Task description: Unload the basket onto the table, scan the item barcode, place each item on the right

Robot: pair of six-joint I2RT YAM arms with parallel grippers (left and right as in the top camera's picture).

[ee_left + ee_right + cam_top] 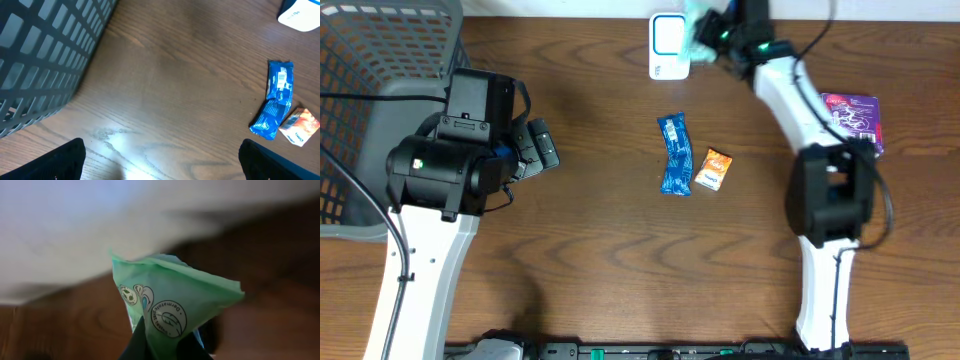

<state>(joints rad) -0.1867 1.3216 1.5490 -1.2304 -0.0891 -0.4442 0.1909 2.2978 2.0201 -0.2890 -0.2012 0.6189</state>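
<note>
We see the right hand [716, 34] at the far edge of the counter [600, 250], its fingers [136, 342] pressed together on a green packet [170, 300] and pinching it from below. The packet is held off the counter, just beside the white scanner [668, 46]; whether the two touch we cannot tell. The left hand [536, 148] hangs spread wide and holds nothing, next to the grey basket [370, 60]. Mid-counter lie a blue wrapper [675, 155] and an orange packet [713, 170], touching, with a purple pack [855, 120] on the right
</note>
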